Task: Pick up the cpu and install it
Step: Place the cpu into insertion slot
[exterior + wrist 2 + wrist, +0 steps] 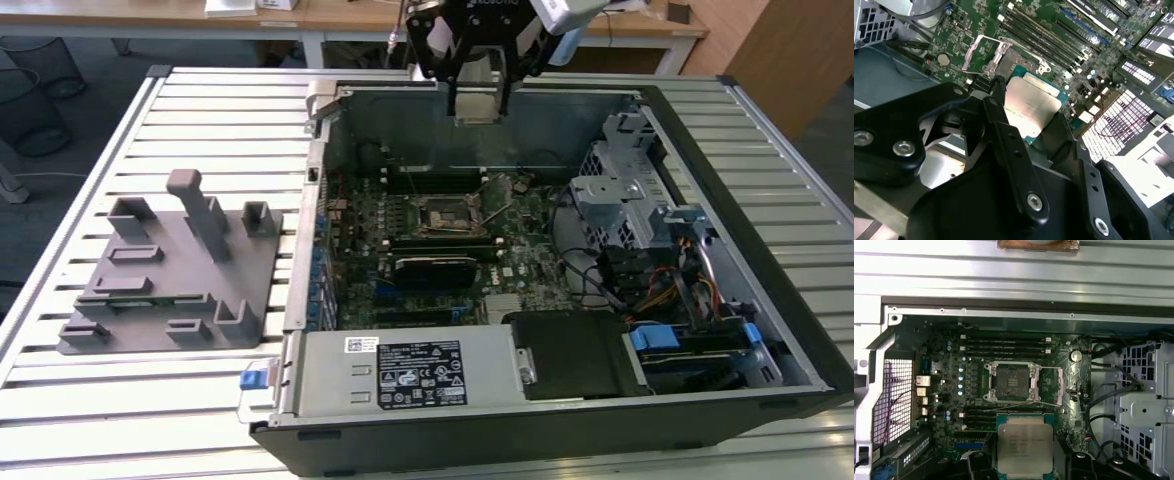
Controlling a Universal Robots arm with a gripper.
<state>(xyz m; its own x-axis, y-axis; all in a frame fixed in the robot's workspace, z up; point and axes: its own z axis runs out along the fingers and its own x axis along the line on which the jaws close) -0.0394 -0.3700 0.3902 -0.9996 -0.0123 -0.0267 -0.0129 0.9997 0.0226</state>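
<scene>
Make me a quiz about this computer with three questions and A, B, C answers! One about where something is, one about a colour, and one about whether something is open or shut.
1. Where is the cpu?
A. Lying flat on the floor
B. Held by the gripper above the motherboard
C. In a person's hand

2. What colour is the motherboard?
A. Red
B. Blue
C. Green

3. How is the socket?
A. Open and empty
B. Closed over a chip
C. Hidden under a fan

Answers:
1 B: in both wrist views the jaws grip the cpu's edges, with the board beneath it.
2 C: green shows all around the board's parts.
3 A: the socket's frame is swung aside and no chip sits inside.
</scene>
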